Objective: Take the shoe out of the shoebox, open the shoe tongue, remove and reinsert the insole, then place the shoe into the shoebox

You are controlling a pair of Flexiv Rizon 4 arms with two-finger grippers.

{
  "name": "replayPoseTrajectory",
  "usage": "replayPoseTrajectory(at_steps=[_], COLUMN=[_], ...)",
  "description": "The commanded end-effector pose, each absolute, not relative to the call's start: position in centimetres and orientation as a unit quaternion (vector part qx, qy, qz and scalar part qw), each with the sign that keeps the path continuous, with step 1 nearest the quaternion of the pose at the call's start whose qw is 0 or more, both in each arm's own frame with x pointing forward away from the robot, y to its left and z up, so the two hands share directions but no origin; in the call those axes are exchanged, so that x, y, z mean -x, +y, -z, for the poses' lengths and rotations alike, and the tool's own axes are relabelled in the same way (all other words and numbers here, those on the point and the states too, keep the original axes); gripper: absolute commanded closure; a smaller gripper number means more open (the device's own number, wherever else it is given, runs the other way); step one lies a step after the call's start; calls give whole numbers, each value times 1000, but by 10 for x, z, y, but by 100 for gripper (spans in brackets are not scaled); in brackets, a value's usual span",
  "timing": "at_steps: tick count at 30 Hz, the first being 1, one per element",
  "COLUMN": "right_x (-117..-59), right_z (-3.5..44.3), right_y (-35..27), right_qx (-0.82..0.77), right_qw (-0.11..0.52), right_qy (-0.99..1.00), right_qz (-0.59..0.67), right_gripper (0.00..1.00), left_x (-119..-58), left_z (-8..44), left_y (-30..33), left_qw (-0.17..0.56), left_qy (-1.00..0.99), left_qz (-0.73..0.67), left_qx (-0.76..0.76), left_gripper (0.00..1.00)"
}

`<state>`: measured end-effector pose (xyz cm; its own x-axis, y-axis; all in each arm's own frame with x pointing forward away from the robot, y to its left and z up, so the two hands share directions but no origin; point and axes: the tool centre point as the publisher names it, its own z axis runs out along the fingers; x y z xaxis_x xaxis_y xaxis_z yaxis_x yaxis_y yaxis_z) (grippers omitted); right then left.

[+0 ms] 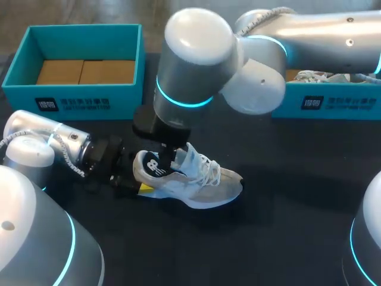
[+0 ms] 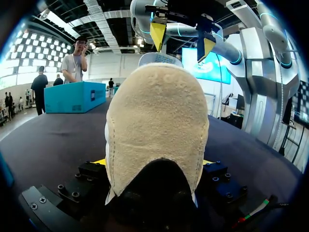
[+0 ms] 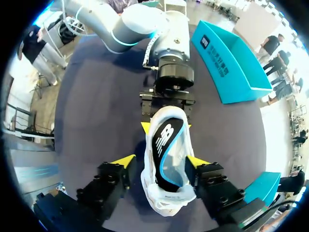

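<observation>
Black tabletop (image 1: 286, 232) is spread under the whole scene. It is reached over by the right arm (image 1: 196, 59), which is brought in from the far right corner and is hung over the middle. The left arm (image 1: 36, 149) is laid low along the near left side.

Two teal boxes are set at the far edge. The left shoebox (image 1: 71, 95) is lined with brown card. A second shoe (image 1: 315, 76) is partly seen in the right shoebox (image 1: 333, 104), the rest being hidden by the right arm.

At mid-table the shoe (image 1: 196, 182) is stood upright on its sole, outside both boxes, with the heel turned to the left arm and the toe pointed away from it.

The heel is clamped from both sides by the left gripper (image 2: 152, 163). The right gripper (image 3: 161, 162) is held above the shoe's mouth with its yellow tips spread part way, nothing being gripped between them.

Inside the shoe, the black insole (image 3: 166, 145) is seen lying in place, edged in blue.
</observation>
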<state>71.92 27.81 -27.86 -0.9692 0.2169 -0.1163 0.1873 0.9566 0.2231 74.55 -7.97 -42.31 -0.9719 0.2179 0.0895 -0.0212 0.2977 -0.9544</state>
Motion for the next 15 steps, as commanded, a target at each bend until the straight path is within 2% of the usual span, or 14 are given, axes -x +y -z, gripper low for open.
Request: replayPoseTrajectory(at_steps=[1,15], right_x=[-727,-737], right_z=[276,283], right_y=[294,309], right_qx=[-117,-184], right_qw=[52,10], right_qy=[989,982], right_qz=[-73,-37], right_gripper=[0,1], left_x=[-746,-746], left_z=[425,425], left_y=[-81,-81], left_qw=[101,101], left_qy=[-799,-799], left_qz=[-589,-589], left_qx=[61,61], left_gripper=[100,100])
